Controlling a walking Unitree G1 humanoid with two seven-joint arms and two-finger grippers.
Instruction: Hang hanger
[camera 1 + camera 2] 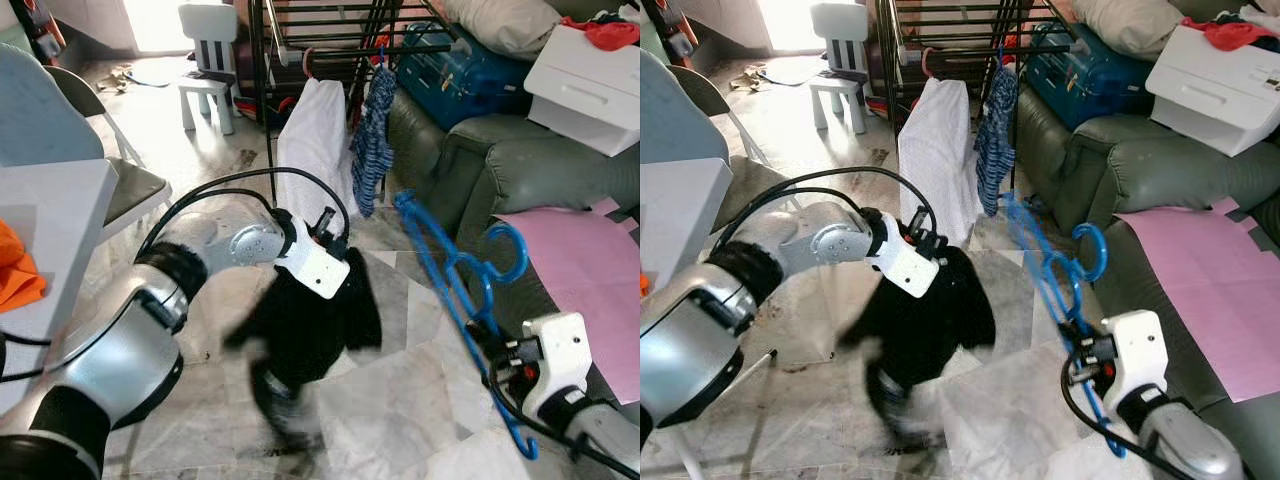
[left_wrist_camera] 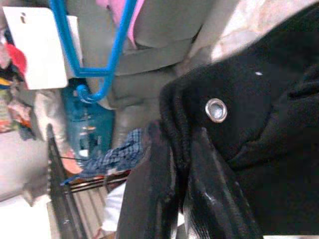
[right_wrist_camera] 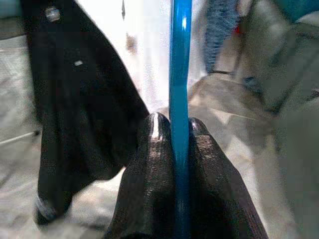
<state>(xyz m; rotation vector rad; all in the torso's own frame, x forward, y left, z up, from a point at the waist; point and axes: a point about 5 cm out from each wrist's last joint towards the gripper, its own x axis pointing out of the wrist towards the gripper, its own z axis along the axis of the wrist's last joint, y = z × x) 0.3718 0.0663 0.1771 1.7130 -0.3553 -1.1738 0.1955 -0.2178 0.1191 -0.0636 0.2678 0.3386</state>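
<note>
Right gripper (image 3: 179,132) clamps the blue hanger (image 1: 455,290), hook sticking out to the right. Left gripper (image 2: 182,149) pinches the black garment (image 1: 310,330) beside it.

We note both head views look forward and down over the floor, sharing the drying rack (image 1: 330,40) and sofa (image 1: 480,150). The left wrist view sits close behind its jaws, black garment (image 2: 259,124) between them. The right wrist view sits equally close, blue hanger (image 3: 179,99) between its jaws.
</note>
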